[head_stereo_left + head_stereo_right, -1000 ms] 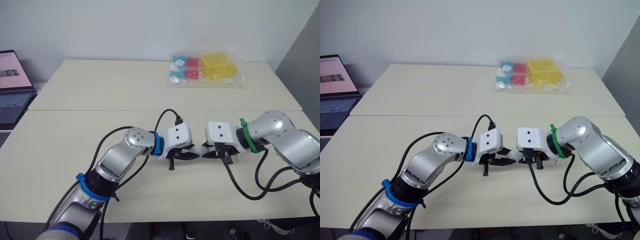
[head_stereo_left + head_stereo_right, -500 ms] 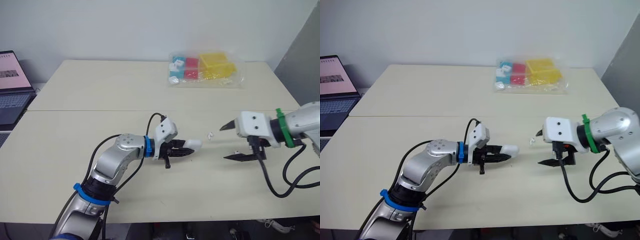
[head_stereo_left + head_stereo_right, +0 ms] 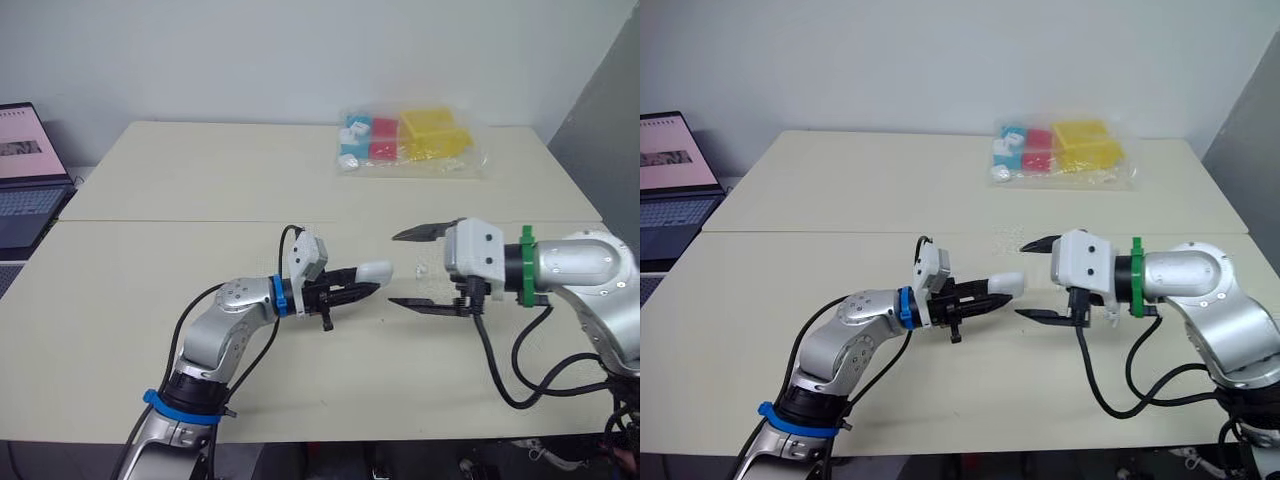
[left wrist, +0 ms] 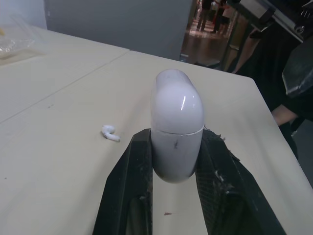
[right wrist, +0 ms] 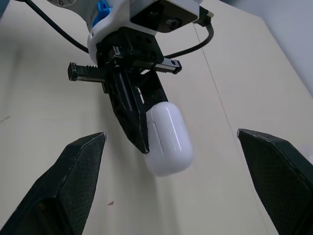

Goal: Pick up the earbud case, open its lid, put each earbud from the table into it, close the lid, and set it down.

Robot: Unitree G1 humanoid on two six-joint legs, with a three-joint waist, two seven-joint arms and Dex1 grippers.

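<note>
Above the pale desk (image 3: pixel 200 200), the left hand (image 3: pixel 352 290) pinches the closed earbud case (image 3: pixel 373 270); the spread right hand (image 3: pixel 405 268) should next lift its lid.

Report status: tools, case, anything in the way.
Left tool shut on case, lid closed. Right tool open, facing case, not touching. One earbud lying on table. Nothing blocking seen.

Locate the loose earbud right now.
The earbud lies on the table right of centre in the left eye view, just past the tip of the earbud case held by the left gripper, between the open fingers of the right gripper.
</note>
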